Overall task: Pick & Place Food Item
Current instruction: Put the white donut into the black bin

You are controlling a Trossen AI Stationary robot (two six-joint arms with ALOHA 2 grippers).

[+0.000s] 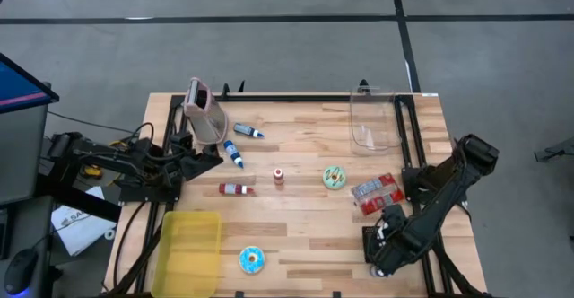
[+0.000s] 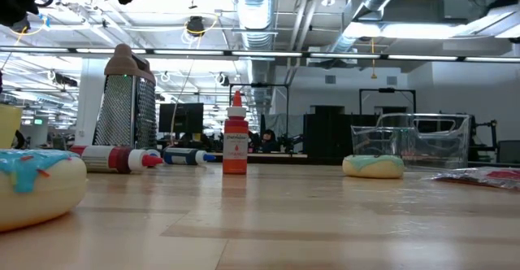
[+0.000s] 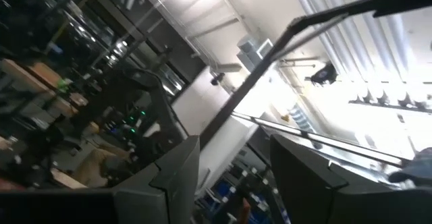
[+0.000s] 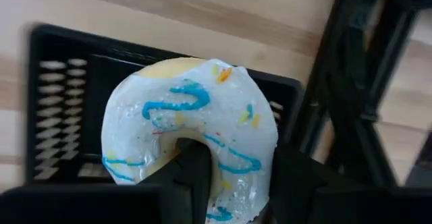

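A white-iced doughnut (image 4: 196, 119) with blue drizzle sits between the fingers of my right gripper (image 4: 236, 190), which is shut on it. The gripper (image 1: 383, 251) points down near the table's front right corner, above a black slotted basket (image 4: 64, 109). A blue-iced doughnut (image 1: 252, 259) lies on the table near the front edge. A pale green one (image 1: 334, 178) lies flat mid-table. My left gripper (image 1: 218, 157) waits at the table's left, tilted up toward the ceiling, open (image 3: 233, 183) with nothing between its fingers. My right gripper pinches the doughnut's ring (image 4: 236, 160) on the right side as seen in the right wrist view. One finger (image 4: 196, 180) stands at the hole and the other (image 4: 297, 183) outside the rim. The fingers come from above, pointing down. The doughnut hangs clear above the black basket, iced face toward the camera.
A yellow bin (image 1: 190, 249) stands at front left and a clear container (image 1: 375, 123) at back right. A red packet (image 1: 377, 192) lies beside the right arm. A grater (image 1: 204, 111) and several small bottles (image 1: 236, 188) occupy the left and middle.
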